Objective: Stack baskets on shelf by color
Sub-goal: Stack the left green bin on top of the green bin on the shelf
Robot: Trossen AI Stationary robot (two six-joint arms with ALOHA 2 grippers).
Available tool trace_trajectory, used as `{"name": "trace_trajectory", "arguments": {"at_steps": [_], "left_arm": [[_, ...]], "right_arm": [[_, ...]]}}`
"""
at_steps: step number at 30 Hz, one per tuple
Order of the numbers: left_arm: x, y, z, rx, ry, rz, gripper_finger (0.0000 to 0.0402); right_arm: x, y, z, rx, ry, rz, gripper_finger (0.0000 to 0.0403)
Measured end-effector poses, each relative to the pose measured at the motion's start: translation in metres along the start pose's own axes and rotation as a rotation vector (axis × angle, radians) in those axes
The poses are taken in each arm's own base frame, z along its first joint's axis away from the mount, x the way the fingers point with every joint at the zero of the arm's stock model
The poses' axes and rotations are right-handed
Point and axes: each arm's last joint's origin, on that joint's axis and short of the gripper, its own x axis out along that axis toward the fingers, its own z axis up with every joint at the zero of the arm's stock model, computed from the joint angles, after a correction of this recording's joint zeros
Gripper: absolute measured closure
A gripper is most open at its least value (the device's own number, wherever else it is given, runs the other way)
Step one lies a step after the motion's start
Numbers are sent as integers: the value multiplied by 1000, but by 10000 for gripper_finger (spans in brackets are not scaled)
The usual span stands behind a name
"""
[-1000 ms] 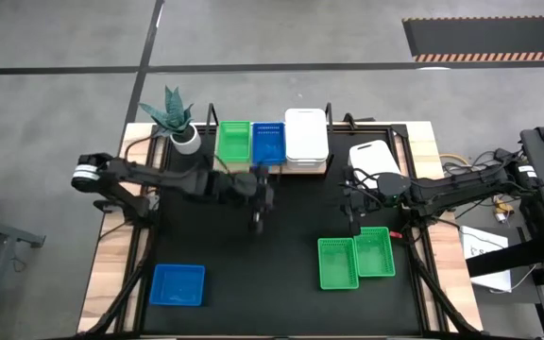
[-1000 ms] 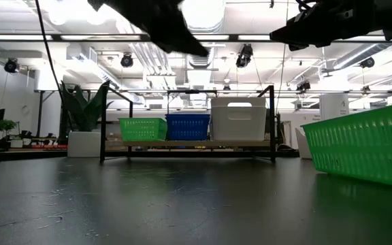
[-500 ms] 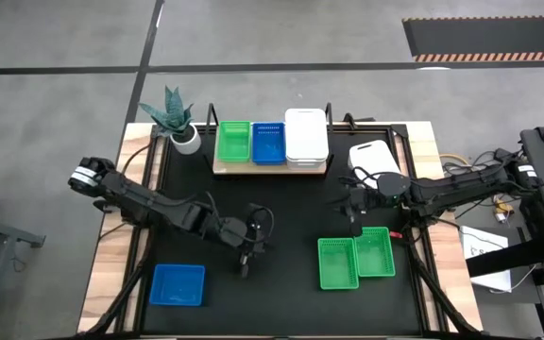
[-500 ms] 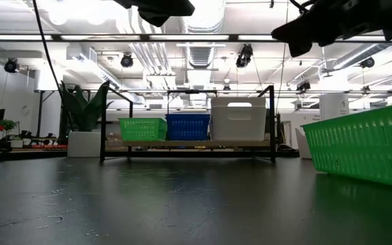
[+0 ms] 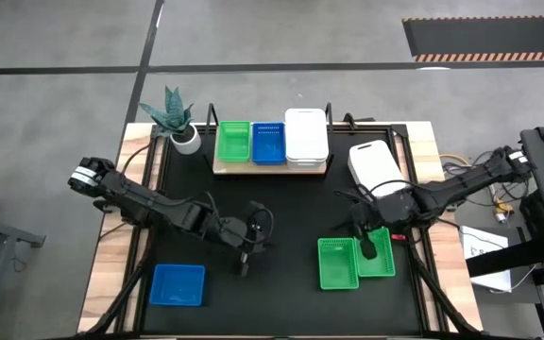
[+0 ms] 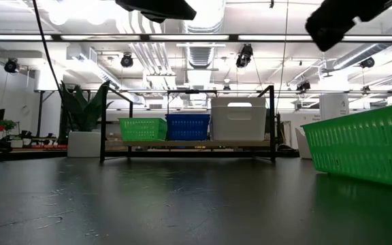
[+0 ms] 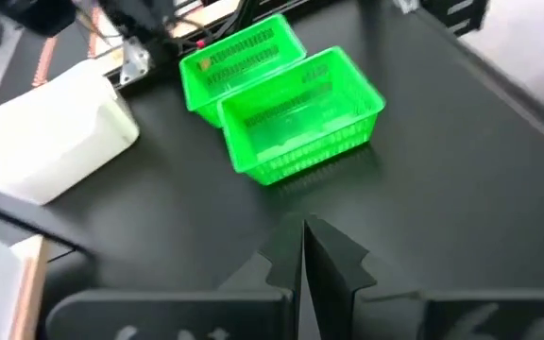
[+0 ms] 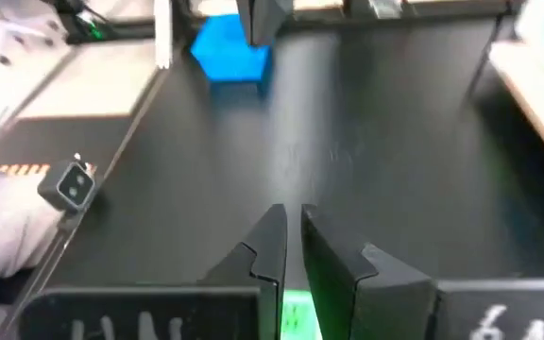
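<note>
On the shelf (image 5: 270, 166) at the far middle stand a green basket (image 5: 233, 142), a blue basket (image 5: 268, 142) and a white basket (image 5: 306, 135). Another white basket (image 5: 374, 162) rests on the table at the right. Two green baskets (image 5: 337, 263) (image 5: 382, 255) sit side by side at the near right, and a blue basket (image 5: 178, 284) sits at the near left. My left gripper (image 5: 246, 265) hangs shut over the table's middle, holding nothing. My right gripper (image 5: 368, 247) hovers above the two green baskets, its fingers (image 8: 274, 236) almost together and holding nothing.
A potted plant (image 5: 179, 127) stands at the far left corner beside the shelf. Black frame rails (image 5: 142, 255) run along the table's sides. Bare black tabletop (image 5: 291, 208) lies between the shelf and the near baskets.
My left gripper swung from just in front of the shelf toward the table's near edge, then kept still. My right gripper moved toward the near edge, from beside the white basket to above the two green baskets, and its wrist rolled. No basket has moved.
</note>
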Motion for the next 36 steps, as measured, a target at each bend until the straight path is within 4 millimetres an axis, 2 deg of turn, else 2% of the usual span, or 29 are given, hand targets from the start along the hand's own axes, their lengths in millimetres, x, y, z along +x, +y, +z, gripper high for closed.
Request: {"name": "trace_trajectory", "arguments": {"at_steps": [8, 15, 21, 25, 31, 36], "left_arm": [[0, -1, -8, 5, 59, 3, 402], [3, -3, -19, -17, 92, 21, 402], [5, -5, -28, -60, 120, 23, 402], [5, -5, -28, -60, 119, 23, 402], [5, -5, -28, -59, 120, 38, 402], [5, -5, -28, -53, 121, 40, 402]], "right_arm": [[7, 11, 0, 155, 276, -62, 375], [21, 14, -1, 185, 551, -143, 369], [29, 16, 8, 171, 746, -209, 318], [38, 18, 10, 74, 840, -207, 271], [57, 19, 4, -55, 916, -171, 220], [70, 18, -6, -125, 975, -155, 205]]}}
